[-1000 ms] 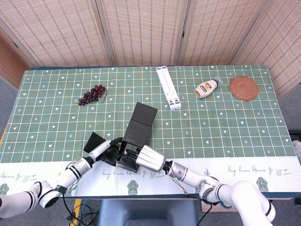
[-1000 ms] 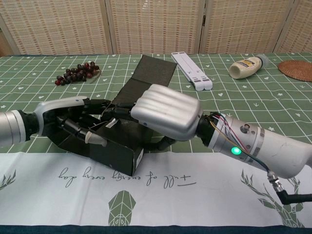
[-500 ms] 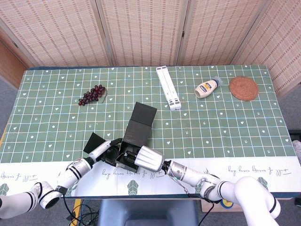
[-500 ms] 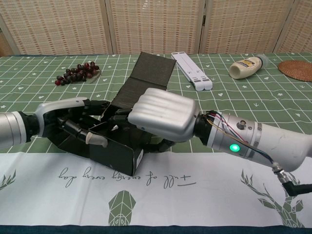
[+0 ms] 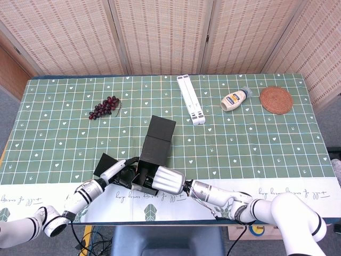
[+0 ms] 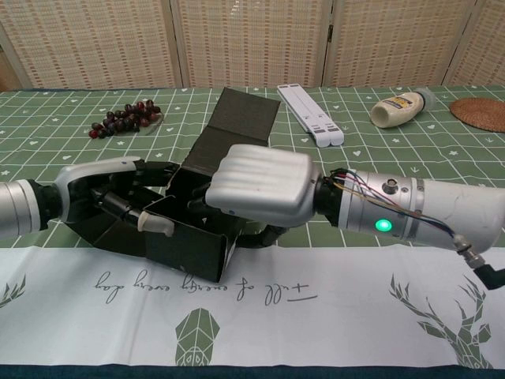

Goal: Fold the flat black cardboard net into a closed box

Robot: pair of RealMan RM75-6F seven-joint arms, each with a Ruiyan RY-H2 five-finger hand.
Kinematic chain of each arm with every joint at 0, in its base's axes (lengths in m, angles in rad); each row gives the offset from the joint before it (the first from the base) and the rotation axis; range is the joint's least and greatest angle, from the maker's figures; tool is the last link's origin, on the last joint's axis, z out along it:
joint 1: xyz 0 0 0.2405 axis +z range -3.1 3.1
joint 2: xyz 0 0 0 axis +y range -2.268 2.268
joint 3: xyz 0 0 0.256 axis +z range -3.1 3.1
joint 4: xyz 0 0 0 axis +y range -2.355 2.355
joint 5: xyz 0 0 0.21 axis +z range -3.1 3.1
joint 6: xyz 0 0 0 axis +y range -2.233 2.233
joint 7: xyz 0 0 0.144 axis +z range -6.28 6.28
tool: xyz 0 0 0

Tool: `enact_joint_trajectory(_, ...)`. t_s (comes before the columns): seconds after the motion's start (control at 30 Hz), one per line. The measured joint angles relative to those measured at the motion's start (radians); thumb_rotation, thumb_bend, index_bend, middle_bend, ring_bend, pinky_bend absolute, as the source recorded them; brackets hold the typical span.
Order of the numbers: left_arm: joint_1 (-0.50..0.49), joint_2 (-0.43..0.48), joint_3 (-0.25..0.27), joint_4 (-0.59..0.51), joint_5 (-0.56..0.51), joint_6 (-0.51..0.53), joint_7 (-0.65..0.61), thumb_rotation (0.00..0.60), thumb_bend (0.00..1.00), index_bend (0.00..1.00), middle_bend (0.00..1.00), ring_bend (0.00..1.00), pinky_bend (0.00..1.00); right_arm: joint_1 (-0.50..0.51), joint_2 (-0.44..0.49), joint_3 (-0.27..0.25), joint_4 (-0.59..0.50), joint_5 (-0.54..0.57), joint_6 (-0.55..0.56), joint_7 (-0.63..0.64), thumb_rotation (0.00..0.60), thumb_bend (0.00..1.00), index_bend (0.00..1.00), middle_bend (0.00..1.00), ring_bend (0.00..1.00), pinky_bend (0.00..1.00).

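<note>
- Near the front edge of the desk (image 5: 256, 149), left of centre, the head view shows the black cardboard net (image 5: 154, 146) partly folded, its long flap stretching back toward the middle of the desk.
- From the front-left corner the left hand (image 5: 118, 172) reaches in low, fingers against the net's left side panel.
- Coming in from the front right, the right hand (image 5: 166, 181) lies knuckles-up over the net's near end, fingers curled onto it.
- Grapes (image 5: 105, 106), a white stand (image 5: 191, 99), a bottle (image 5: 235, 99) and a round coaster (image 5: 276, 100) sit along the far side.
- At the desk's near edge in the chest view, the left hand (image 6: 118, 197) cups the net (image 6: 201, 229) from the left, fingers curled around its wall.
- The right hand (image 6: 260, 188) grips the raised walls from above, fingers folded down over them.
</note>
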Motion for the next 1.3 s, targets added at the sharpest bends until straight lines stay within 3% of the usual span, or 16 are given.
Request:
enact_joint_trajectory(0.37,-0.012,0.015,0.018,-0.018,0.03,-0.001,-0.007,0.6,0.12,0.12,0.21,0.52,0.5,0.026,0.041,-0.01,-0.033,-0.002,-0.049,-0.001,0.6,0.45,0.44,0.47,0.74,0.96)
enact_joint_trajectory(0.73,-0.008,0.009,0.018,-0.016,0.025,0.011,0.008,0.6,0.12,0.13,0.21,0.51,0.5,0.036,0.04,-0.013,-0.018,-0.016,-0.037,0.012,0.6,0.5,0.68,0.67,0.77,0.97)
enact_joint_trajectory(0.9,-0.007,0.004,0.016,-0.013,0.019,0.009,0.014,0.6,0.12,0.13,0.21,0.51,0.5,0.033,0.044,-0.013,-0.016,-0.015,-0.03,0.009,0.6,0.51,0.69,0.65,0.77,0.97)
enact_joint_trajectory(1.0,-0.005,0.001,0.015,-0.012,0.016,0.009,0.023,0.6,0.12,0.13,0.21,0.51,0.5,0.029,0.05,-0.012,-0.024,-0.01,-0.031,0.002,0.6,0.48,0.63,0.55,0.77,0.97)
enact_joint_trajectory(1.13,-0.002,-0.002,0.011,-0.014,0.009,0.009,0.044,0.6,0.12,0.12,0.19,0.51,0.5,0.022,0.061,-0.01,-0.037,-0.001,-0.035,-0.022,0.6,0.39,0.35,0.37,0.75,0.97)
enact_joint_trajectory(1.23,0.001,-0.003,0.007,-0.019,0.002,0.011,0.069,0.6,0.12,0.06,0.12,0.51,0.5,0.012,0.071,-0.003,-0.051,0.016,-0.042,-0.057,0.6,0.32,0.11,0.22,0.73,0.97)
enact_joint_trajectory(1.3,0.004,-0.002,0.003,-0.027,-0.004,0.013,0.089,0.6,0.12,0.03,0.08,0.51,0.49,0.002,0.079,0.004,-0.067,0.032,-0.045,-0.082,0.6,0.28,0.03,0.15,0.71,0.97)
